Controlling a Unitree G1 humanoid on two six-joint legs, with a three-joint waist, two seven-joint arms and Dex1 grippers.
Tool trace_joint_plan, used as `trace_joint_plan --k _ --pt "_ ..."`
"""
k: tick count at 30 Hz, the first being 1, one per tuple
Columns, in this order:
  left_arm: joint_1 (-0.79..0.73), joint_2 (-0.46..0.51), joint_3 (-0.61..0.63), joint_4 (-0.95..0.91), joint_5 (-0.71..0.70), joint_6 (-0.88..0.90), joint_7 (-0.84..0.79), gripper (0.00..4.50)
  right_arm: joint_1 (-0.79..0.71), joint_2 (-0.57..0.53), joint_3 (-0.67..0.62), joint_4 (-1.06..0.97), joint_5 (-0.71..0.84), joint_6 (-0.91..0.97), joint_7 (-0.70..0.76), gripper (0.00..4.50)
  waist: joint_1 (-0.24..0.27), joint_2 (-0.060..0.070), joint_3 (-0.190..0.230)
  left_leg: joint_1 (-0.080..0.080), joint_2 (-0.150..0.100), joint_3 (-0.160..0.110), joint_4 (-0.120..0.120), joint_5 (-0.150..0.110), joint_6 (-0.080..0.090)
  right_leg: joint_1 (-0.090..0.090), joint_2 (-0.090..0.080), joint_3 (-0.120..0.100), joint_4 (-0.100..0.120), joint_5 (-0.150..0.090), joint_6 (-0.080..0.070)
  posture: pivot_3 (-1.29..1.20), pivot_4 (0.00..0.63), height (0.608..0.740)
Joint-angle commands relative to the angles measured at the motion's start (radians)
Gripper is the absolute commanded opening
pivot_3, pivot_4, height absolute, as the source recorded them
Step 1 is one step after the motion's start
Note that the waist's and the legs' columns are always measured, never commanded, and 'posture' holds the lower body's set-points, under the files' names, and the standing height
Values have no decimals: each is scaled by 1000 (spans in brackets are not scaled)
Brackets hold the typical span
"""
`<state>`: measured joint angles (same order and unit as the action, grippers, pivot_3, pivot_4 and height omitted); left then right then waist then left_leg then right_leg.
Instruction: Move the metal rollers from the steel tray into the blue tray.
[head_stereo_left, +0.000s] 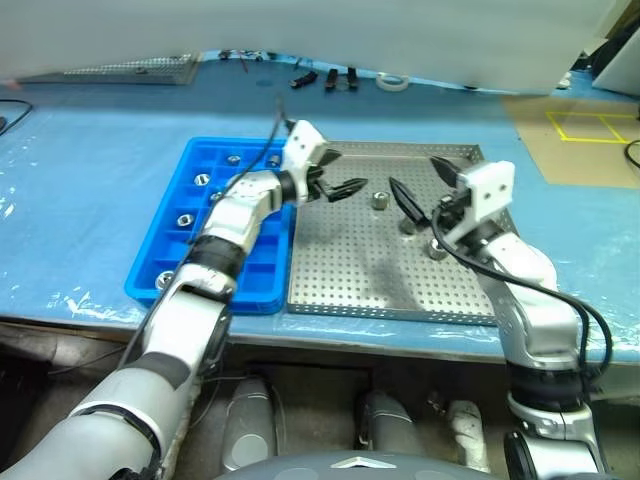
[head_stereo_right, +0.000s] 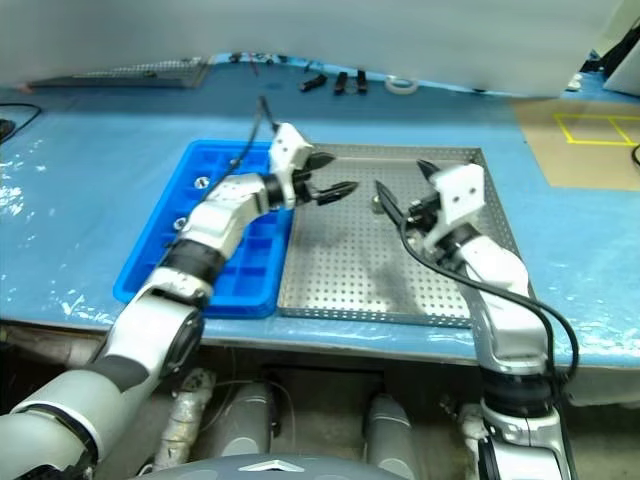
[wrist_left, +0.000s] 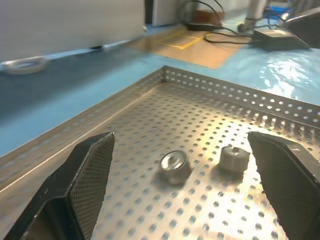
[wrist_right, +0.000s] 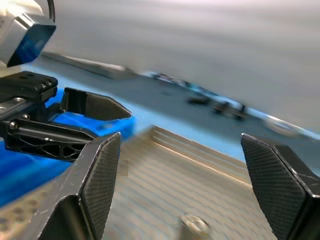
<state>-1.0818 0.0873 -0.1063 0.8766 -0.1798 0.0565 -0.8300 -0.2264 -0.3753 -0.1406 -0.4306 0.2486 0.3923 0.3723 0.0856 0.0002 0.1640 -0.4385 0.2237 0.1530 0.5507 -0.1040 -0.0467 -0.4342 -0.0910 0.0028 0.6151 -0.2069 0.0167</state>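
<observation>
Both grippers, left and right, gape empty above steel tray on blue-covered table

- Arms: silver-grey jointed shells with black bands at the joints.
- Wrists: white box housings.
- Left hand, right hand: two black fingers each, inner pads cross-hatched.
- Cabling: black cables looped along both forearms.

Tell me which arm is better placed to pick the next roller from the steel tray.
Left, probably. The left gripper hangs open over the steel tray, and its wrist view frames two metal rollers between its fingers. The right gripper is open too, pointing off above them.
</observation>
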Motion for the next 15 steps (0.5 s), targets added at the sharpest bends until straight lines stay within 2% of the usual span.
trace_joint_plan --k 1,7,13,15 --pt "-97 -64 3 190 40 -123 -27 4466 69 3 -54 -152 -7 27 -65 4022 -30 0 0 1 0 1 0 -1 1 1 0 0 -2 0 0 -398 150 740" --pt "-141 -186 -9 337 94 -187 -113 4466 209 29 -93 -300 -31 67 -157 4022 -88 1 -1 3 0 6 0 -7 11 4 -1 2 -9 -1 -2 -560 150 740" --pt "-116 -258 -46 398 189 -224 -99 4466 309 64 -114 -407 -48 99 -221 4022 -118 1 -1 5 0 11 6 -10 17 6 -4 4 -9 -1 -2 -633 150 740" --pt "-111 -281 -56 418 222 -222 -41 4466 348 80 -118 -437 -56 105 -238 4022 -128 1 -1 5 0 11 7 -11 18 7 -4 5 -9 -1 -1 -645 150 740"
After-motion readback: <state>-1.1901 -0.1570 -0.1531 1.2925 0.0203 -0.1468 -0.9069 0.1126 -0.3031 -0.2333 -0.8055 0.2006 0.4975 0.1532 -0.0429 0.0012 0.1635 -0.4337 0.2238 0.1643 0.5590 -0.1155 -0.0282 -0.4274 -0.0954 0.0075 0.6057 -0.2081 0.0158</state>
